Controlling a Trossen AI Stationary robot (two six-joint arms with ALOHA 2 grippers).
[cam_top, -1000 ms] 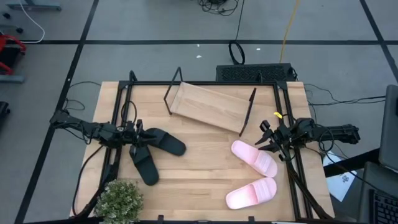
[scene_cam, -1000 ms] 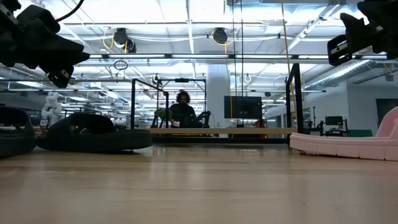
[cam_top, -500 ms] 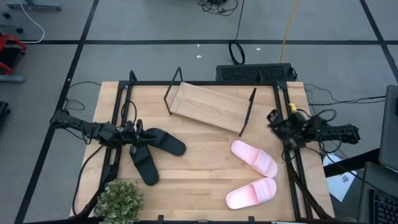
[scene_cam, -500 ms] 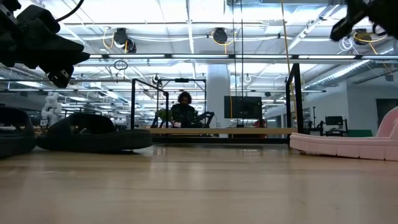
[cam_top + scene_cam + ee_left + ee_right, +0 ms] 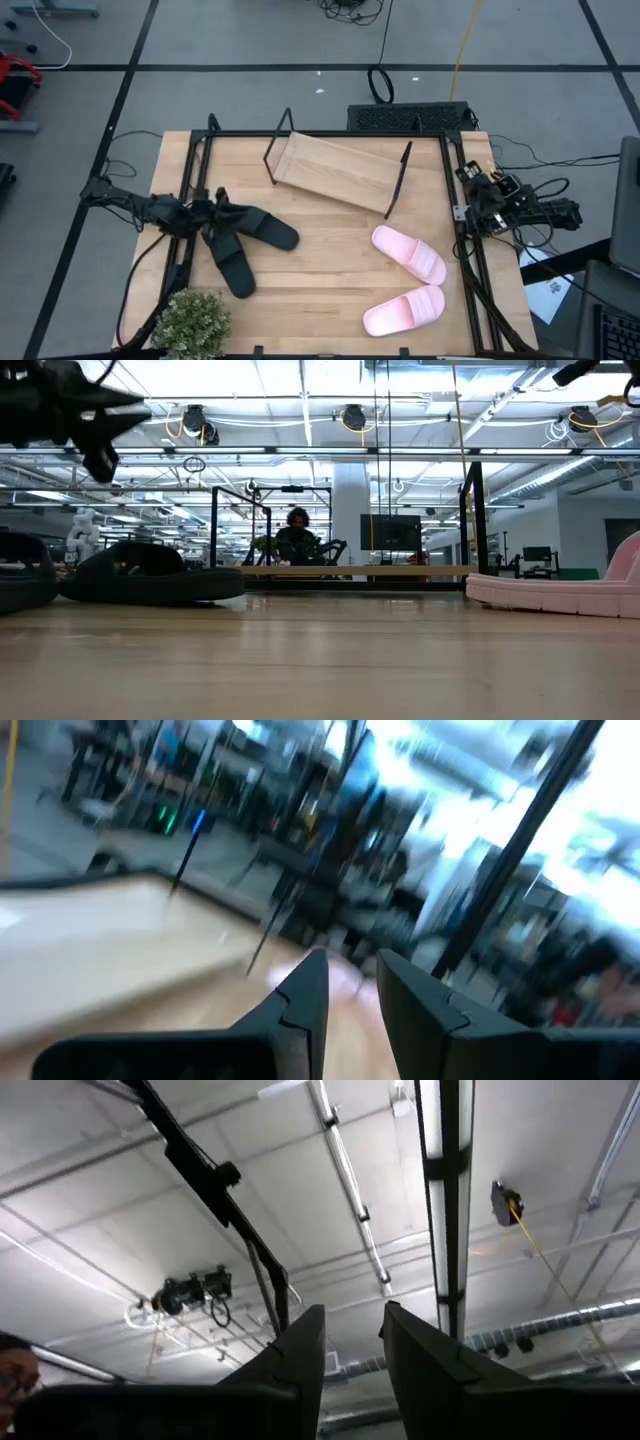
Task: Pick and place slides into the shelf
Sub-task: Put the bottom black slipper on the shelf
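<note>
Black slide one (image 5: 262,227): matte, wide strap, lies flat at 9 o'clock of the table, long axis running toward 4 o'clock. Black slide two (image 5: 230,266): just beside it at its 7 o'clock, the two meeting at one end in a V. Pink slide one (image 5: 409,253): pale, sole down, at 4 o'clock of the table. Pink slide two (image 5: 404,310): near it at 6 o'clock, apart, angled the other way. Shelf (image 5: 337,171): light wood plank on black wire end frames, at 12 o'clock, skewed, nothing on it.
</note>
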